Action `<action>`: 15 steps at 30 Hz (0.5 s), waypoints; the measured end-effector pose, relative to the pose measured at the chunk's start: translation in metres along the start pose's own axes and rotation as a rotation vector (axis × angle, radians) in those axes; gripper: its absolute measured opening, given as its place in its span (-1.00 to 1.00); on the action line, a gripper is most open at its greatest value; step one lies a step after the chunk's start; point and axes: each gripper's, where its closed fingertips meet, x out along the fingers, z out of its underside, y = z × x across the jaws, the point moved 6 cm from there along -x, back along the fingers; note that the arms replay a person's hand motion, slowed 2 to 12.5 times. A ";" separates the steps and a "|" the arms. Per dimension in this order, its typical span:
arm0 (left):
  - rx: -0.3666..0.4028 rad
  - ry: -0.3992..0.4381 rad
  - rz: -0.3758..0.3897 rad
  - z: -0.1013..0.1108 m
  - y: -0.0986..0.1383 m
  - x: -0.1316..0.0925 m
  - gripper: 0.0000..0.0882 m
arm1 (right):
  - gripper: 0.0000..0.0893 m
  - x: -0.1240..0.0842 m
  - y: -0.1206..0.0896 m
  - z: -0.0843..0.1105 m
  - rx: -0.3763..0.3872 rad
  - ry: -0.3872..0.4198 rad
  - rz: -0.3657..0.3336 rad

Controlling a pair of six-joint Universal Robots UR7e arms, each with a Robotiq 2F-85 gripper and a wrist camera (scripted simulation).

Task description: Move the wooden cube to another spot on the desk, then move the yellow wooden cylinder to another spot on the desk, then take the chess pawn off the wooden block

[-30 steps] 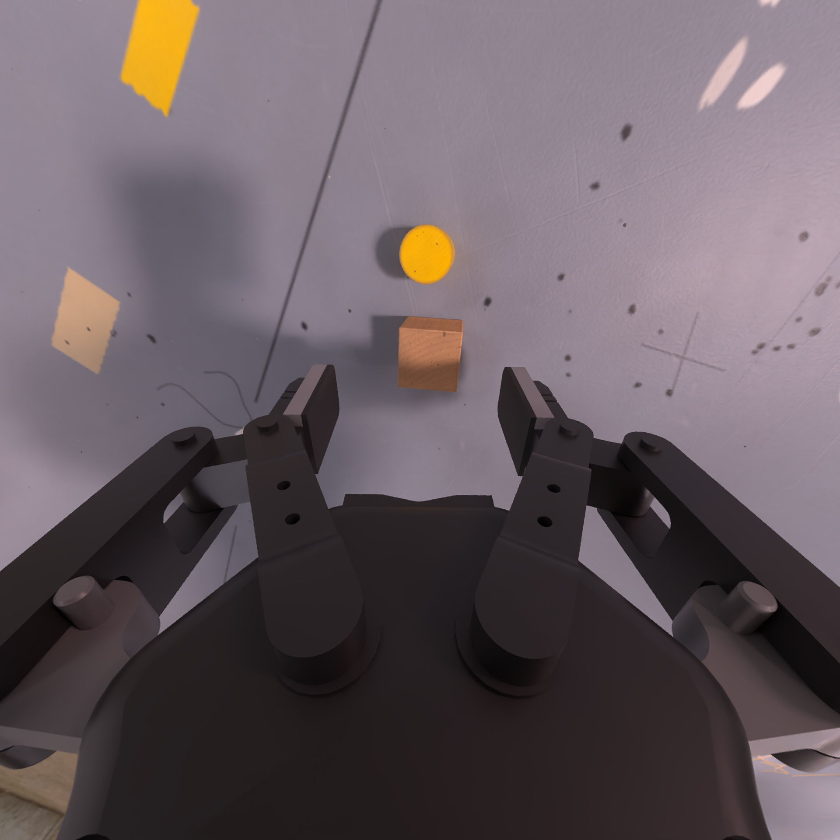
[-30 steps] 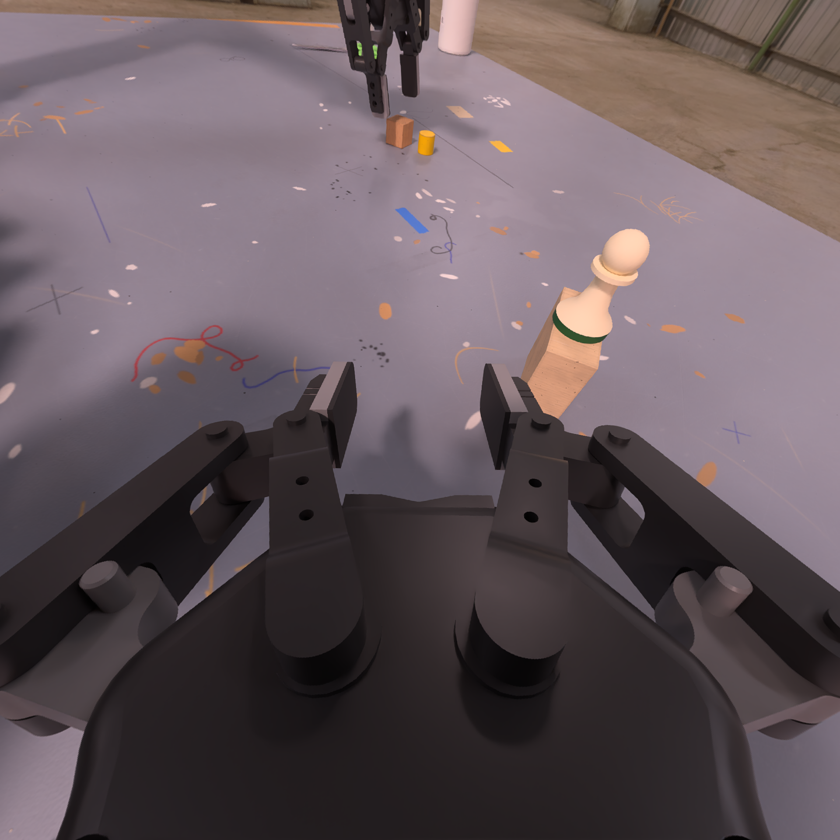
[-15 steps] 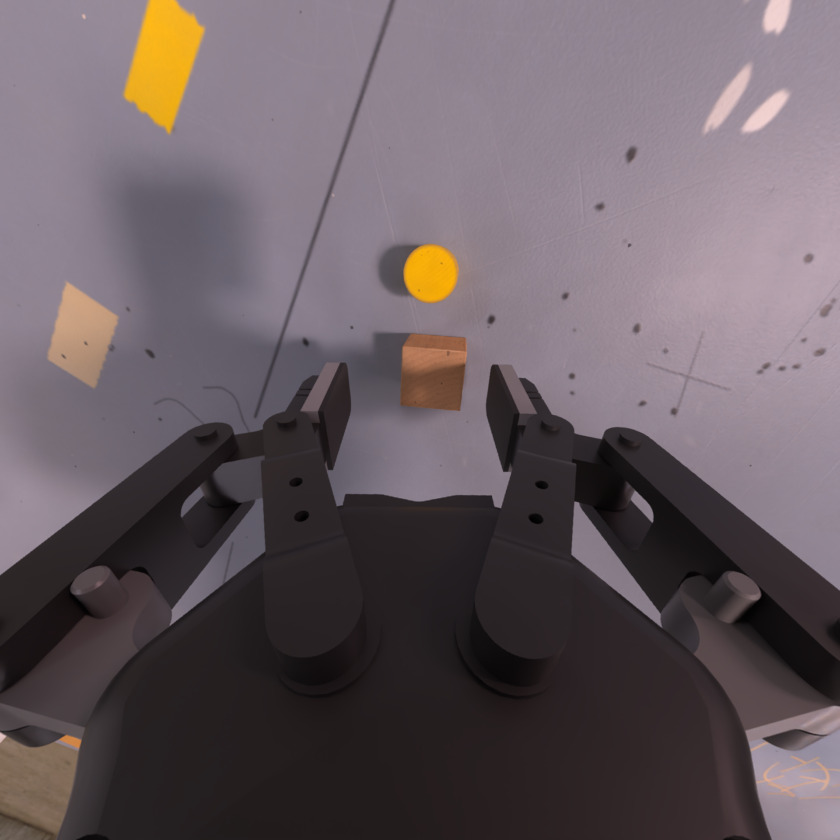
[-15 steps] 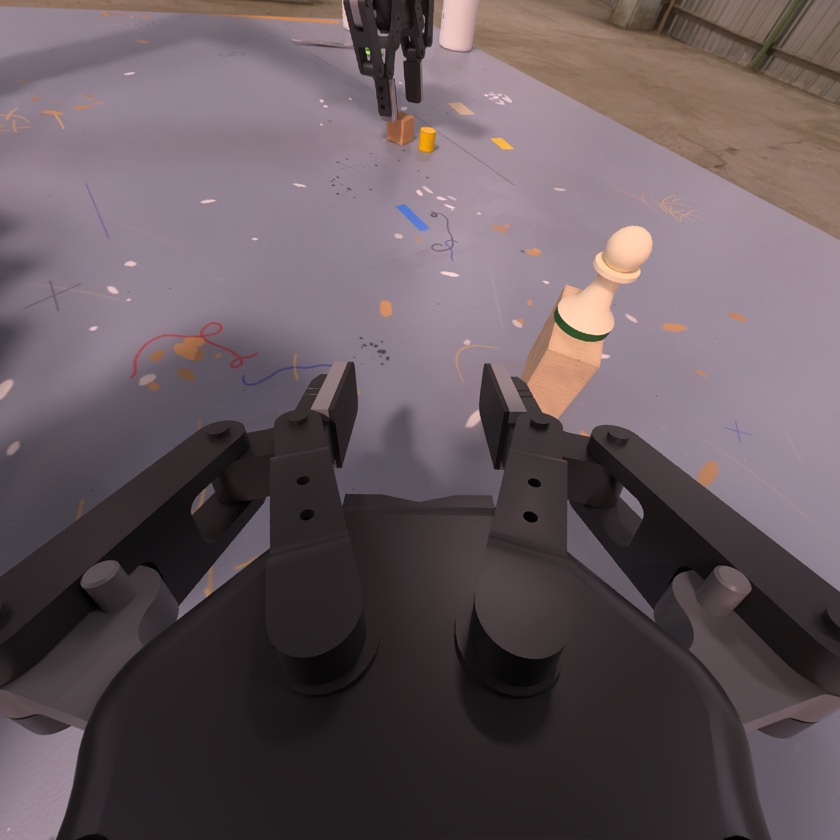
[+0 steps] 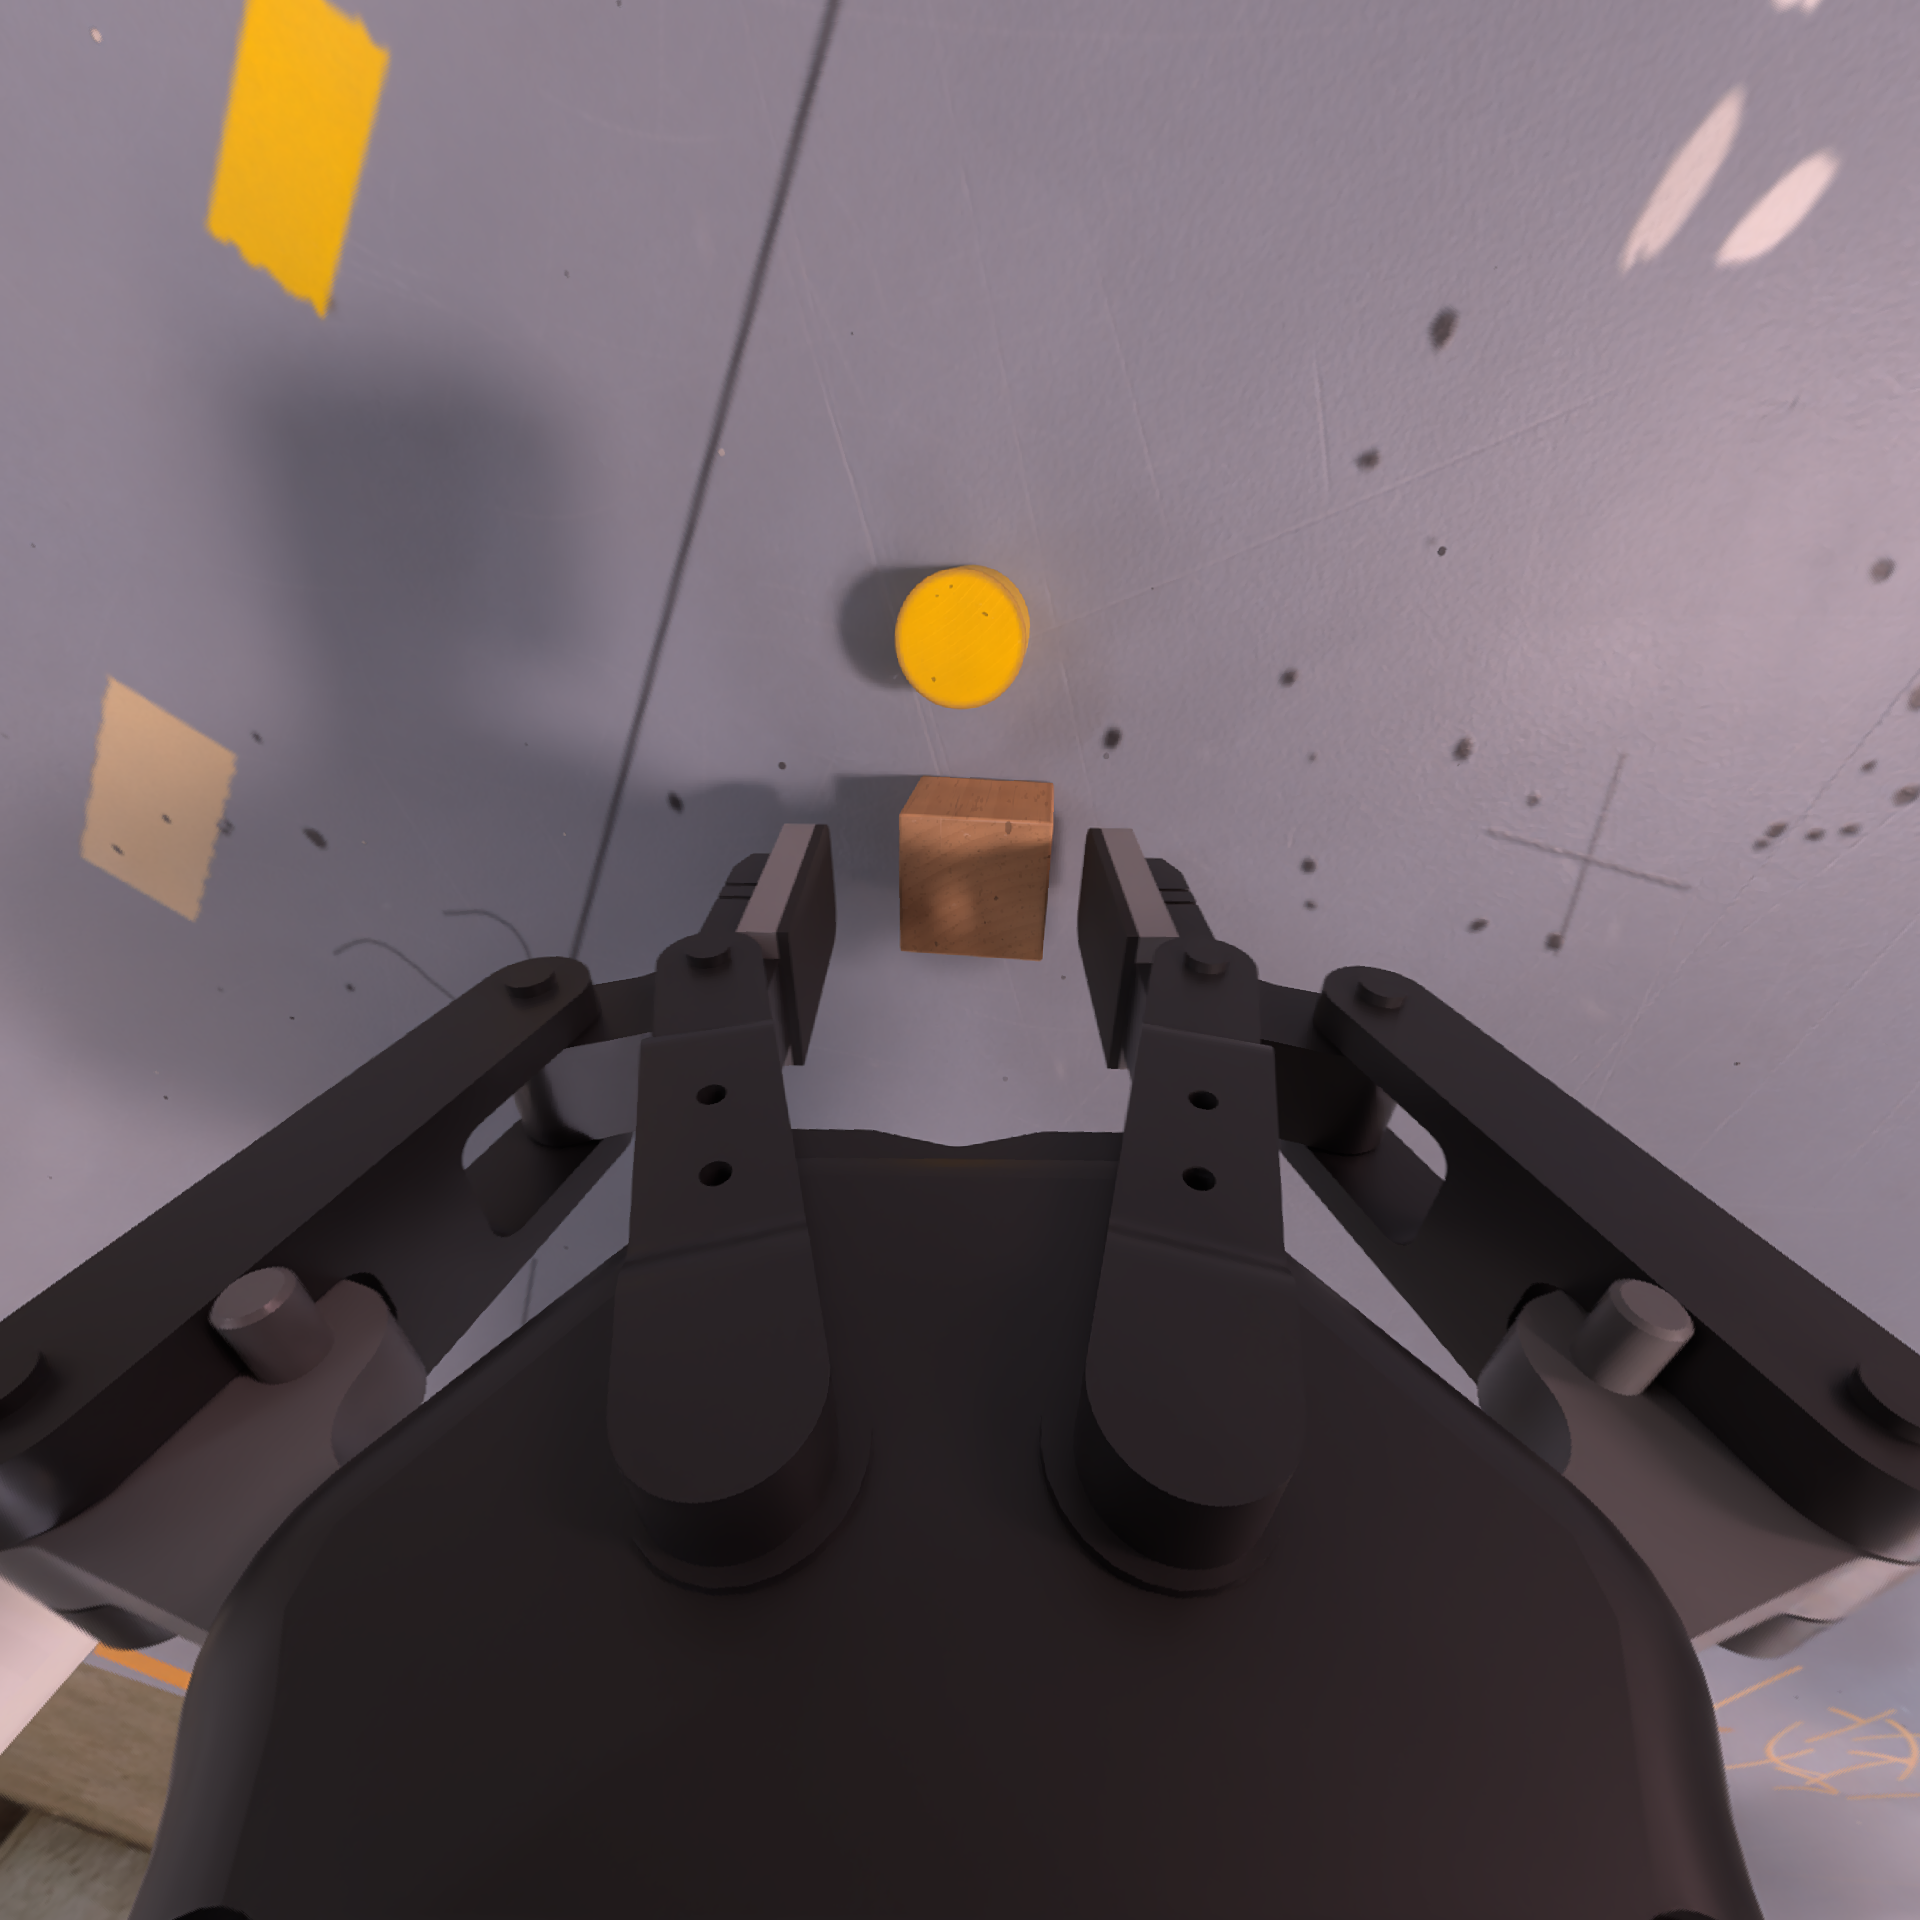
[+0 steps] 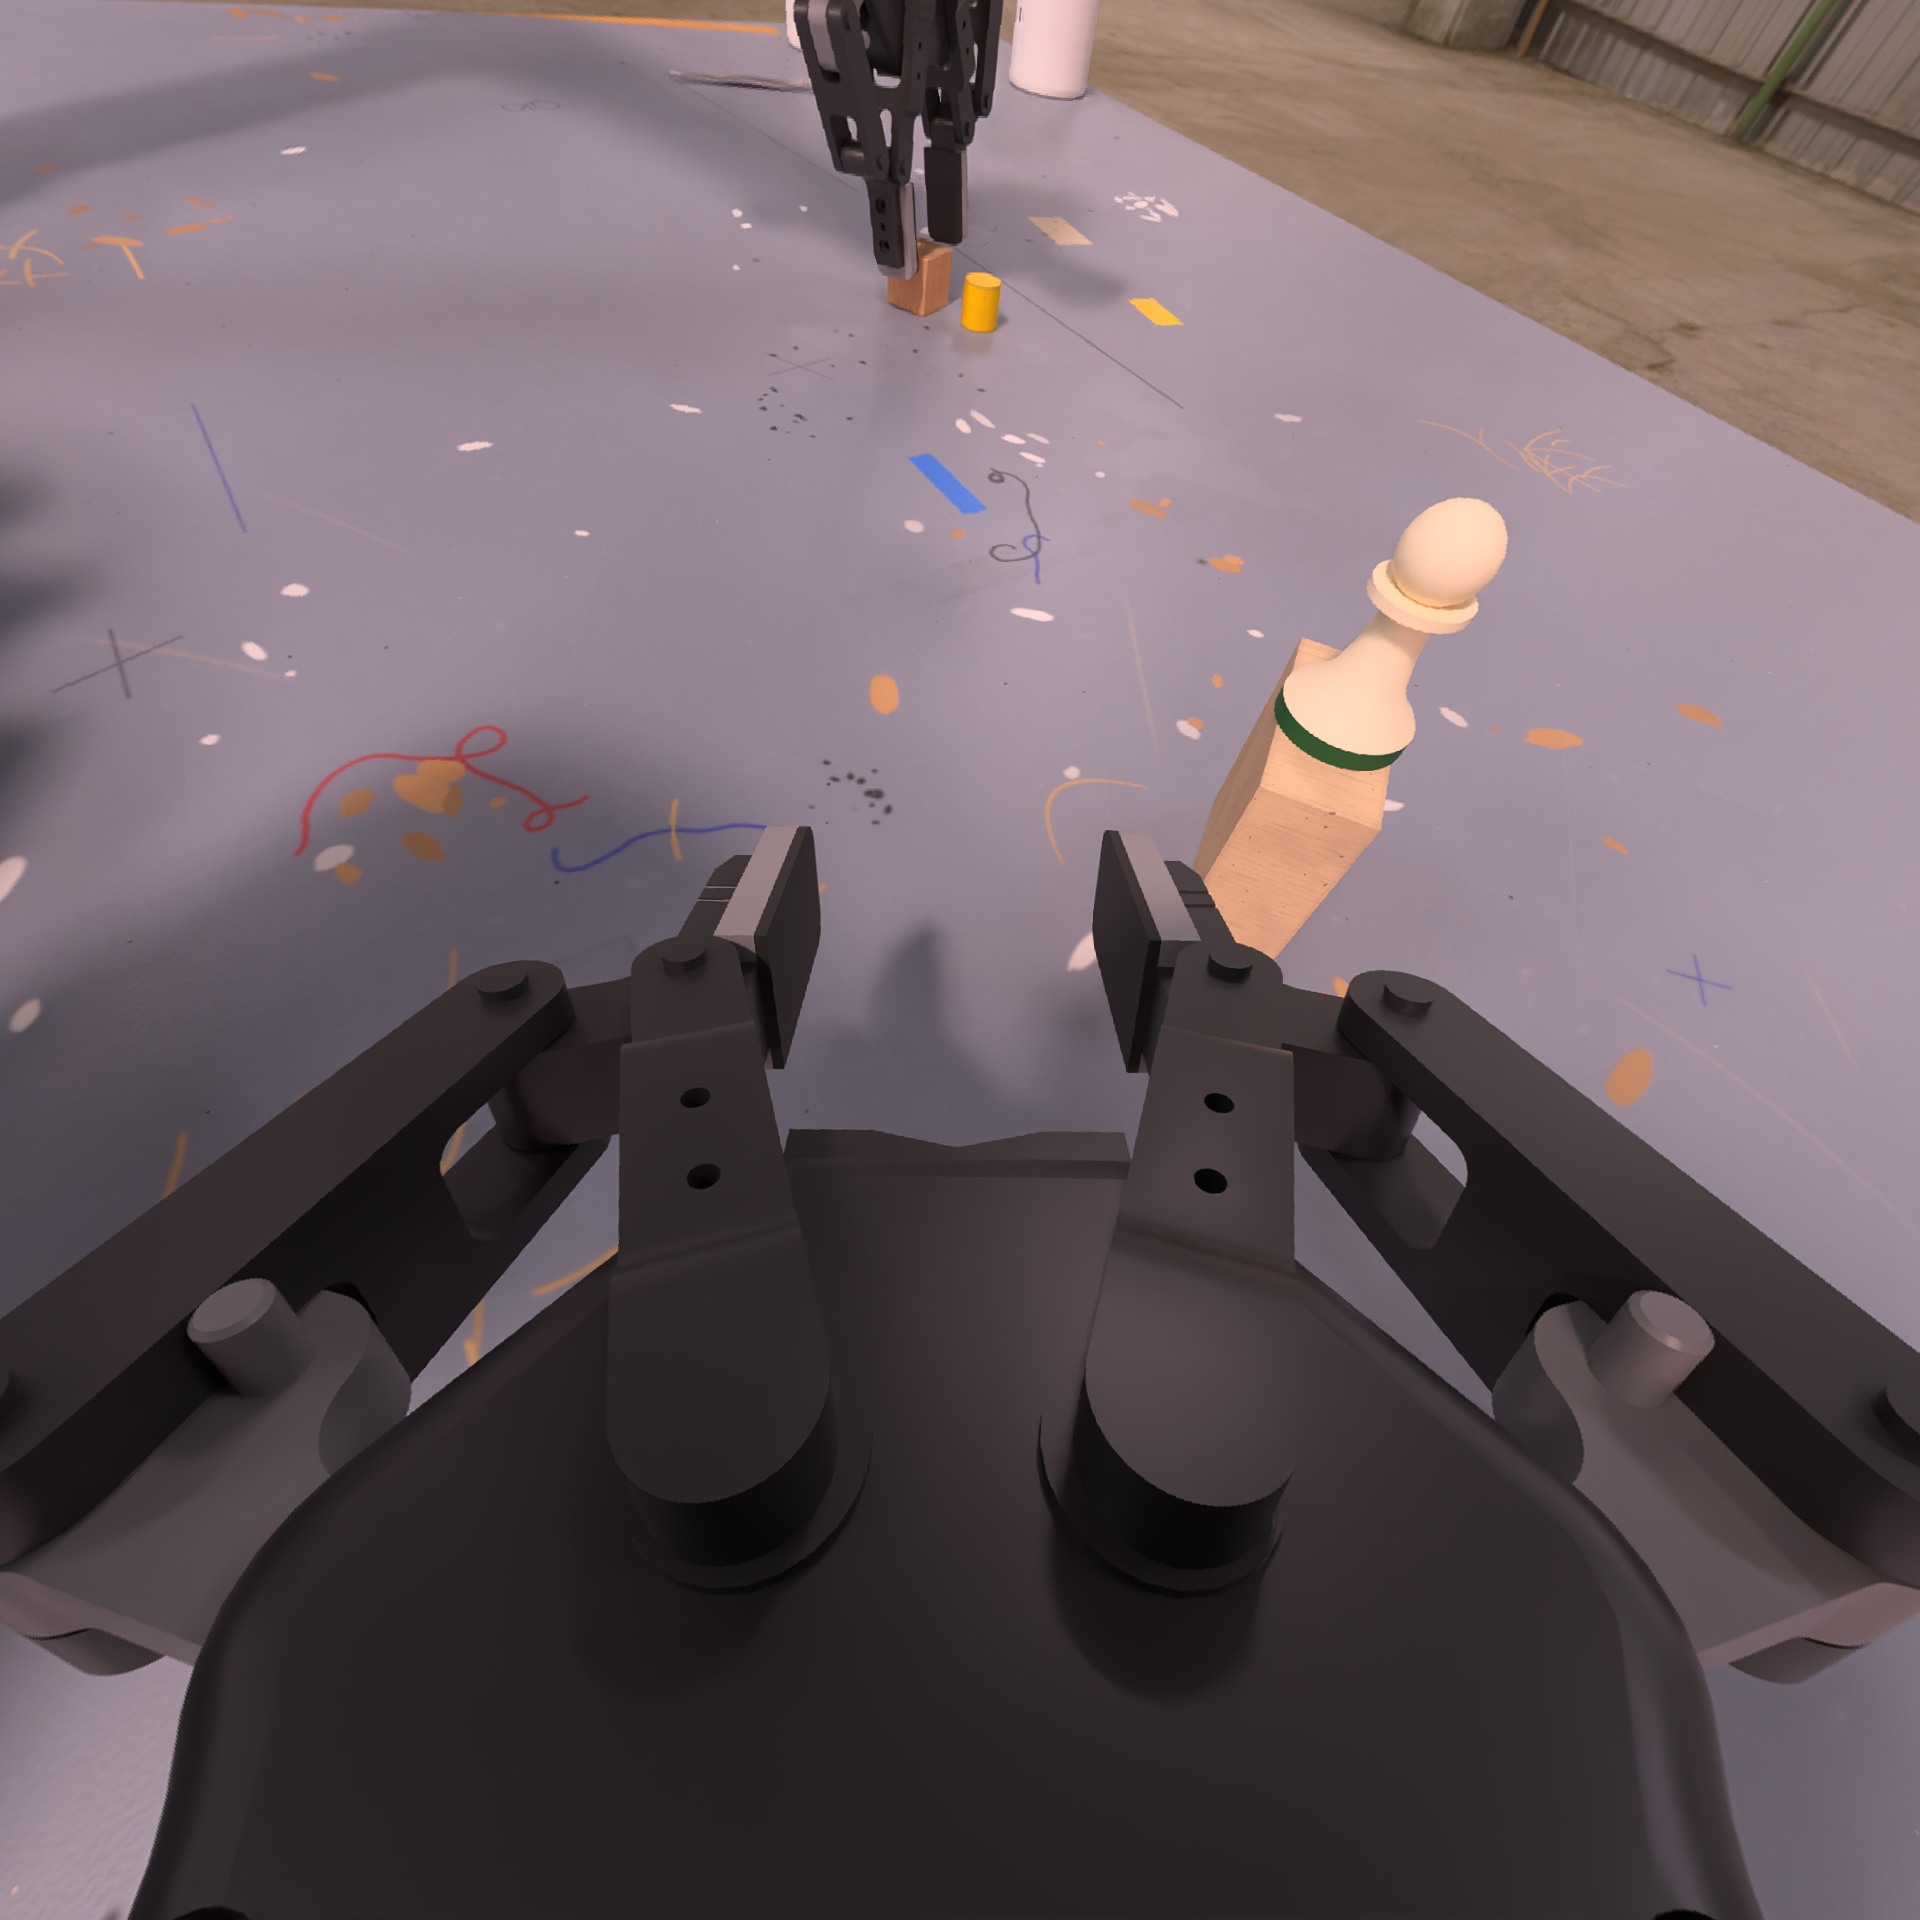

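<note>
- Dropped lower over the last second, that left gripper (image 5: 957, 904), and now straddling the wooden cube (image 5: 975, 868) instead of hanging short of it.
- Narrowed a fair bit too: pads (image 5: 805, 914) noticeably closer than a second ago, but with a sliver of desk showing on both sides of the cube, so not clamped yet. Partly open, holding nothing.
- From the right wrist view, same story: far-off left gripper (image 6: 914, 223) down on top of the cube (image 6: 921, 278), fingertips reaching past its top edge.
- Still sitting just beyond the cube and apart from it, the yellow wooden cylinder (image 5: 962, 636). Upright, untouched.
- Pretty much parked, the right gripper (image 6: 956, 914): half open, empty, hovering over the desk (image 6: 520, 499).
- Just right of it, the chess pawn (image 6: 1392, 644) on its wooden block (image 6: 1299, 821), pawn not lifted off.
- Meaning for the task: step one about to start for real. Probably only needs the last bit of squeeze, then a lift and a carry to a new spot.
- Worth watching: cube sits slightly right of centre between the pads, so could nudge sideways on closing, maybe toward the cylinder.
</note>
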 end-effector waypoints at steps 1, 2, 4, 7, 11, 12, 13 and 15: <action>0.002 -0.001 0.001 0.000 0.000 0.000 -0.09 | 0.08 0.000 0.000 0.000 -0.001 -0.001 0.000; 0.005 -0.002 0.003 0.000 0.000 0.001 -0.17 | 0.07 0.000 0.000 0.000 -0.002 -0.003 0.000; 0.010 -0.002 0.010 -0.001 0.001 0.001 -0.41 | 0.07 0.000 0.000 0.001 -0.005 -0.005 0.001; 0.015 0.004 0.018 -0.002 0.002 0.000 -0.42 | 0.07 0.001 0.000 0.001 -0.007 -0.007 0.002; 0.014 0.025 0.009 -0.004 0.003 -0.003 -0.42 | 0.07 0.000 0.000 0.001 -0.006 -0.006 0.003; 0.014 0.031 0.006 -0.005 0.003 -0.005 -0.42 | 0.06 0.000 0.000 0.001 -0.006 -0.006 0.004; 0.014 0.038 0.003 -0.006 0.003 -0.007 -0.42 | 0.06 0.000 0.000 0.001 -0.005 -0.005 0.004; 0.014 0.052 -0.001 -0.008 0.004 -0.011 -0.42 | 0.06 0.000 0.001 0.001 -0.004 -0.004 0.004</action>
